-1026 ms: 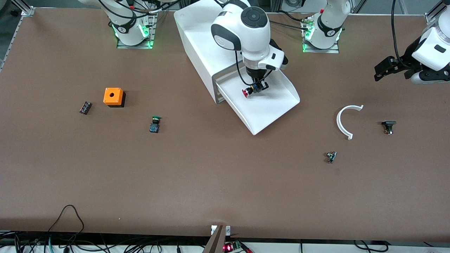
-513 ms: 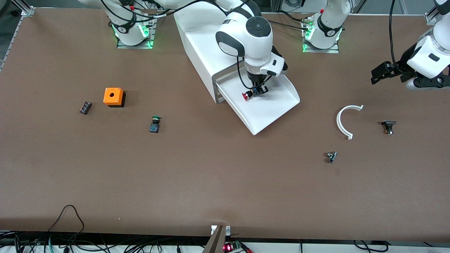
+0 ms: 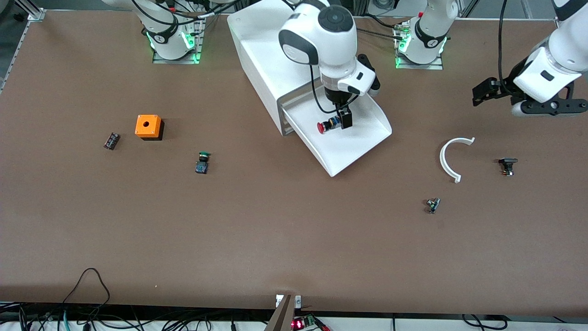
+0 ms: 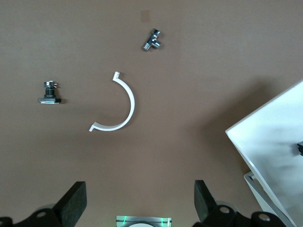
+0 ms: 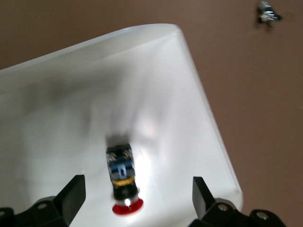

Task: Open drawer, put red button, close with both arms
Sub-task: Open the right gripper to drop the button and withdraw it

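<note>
1. drawer (image 3: 342, 138) is pulled out of the white cabinet (image 3: 262, 55); uppermost front, open tray.
2. red button (image 3: 327, 125) lies on its side on the drawer floor, the only thing in the tray; red cap toward the right arm's end of the table.
3. right wrist view: the same button (image 5: 121, 177) rests on the white floor, free of both fingers (image 5: 71, 196), which stand wide apart on either side of it.
4. right gripper (image 3: 344, 118) is over the drawer, jaws spread, nothing held; the button sits just beside and below its tip.
5. left gripper (image 3: 487, 92) is over bare table at the left arm's end, well apart from the cabinet. Left wrist view shows its fingers (image 4: 73, 203) spread wide, empty.
6. On the table under the left gripper: white curved piece (image 3: 452, 156), small black part (image 3: 507, 165), small metal part (image 3: 432, 205).
7. Toward the right arm's end: orange box (image 3: 148, 126), green button (image 3: 202, 163), small dark part (image 3: 111, 140), all outside the drawer.
</note>
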Robot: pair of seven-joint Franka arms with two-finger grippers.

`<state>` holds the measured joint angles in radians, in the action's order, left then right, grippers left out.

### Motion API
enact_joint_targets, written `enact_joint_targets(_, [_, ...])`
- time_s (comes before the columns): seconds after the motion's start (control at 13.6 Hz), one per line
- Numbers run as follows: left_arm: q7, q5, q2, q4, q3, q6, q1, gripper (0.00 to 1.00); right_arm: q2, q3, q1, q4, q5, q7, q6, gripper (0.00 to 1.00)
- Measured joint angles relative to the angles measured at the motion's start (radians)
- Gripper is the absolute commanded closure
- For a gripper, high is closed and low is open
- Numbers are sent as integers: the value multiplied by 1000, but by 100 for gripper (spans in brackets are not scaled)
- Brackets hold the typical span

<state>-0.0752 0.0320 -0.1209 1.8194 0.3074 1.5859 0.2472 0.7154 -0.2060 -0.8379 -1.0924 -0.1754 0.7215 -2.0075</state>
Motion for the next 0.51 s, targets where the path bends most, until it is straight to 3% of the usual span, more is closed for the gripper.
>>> enact_joint_targets(0.22, [-1, 11, -3, -7, 26, -11, -1, 0, -108, 63, 48, 6, 0, -174, 39, 0])
enact_joint_targets(0.51, [-3, 13, 7, -8, 31, -13, -18, 0, -197, 78, 212, -7, 1, -365, 82, 0])
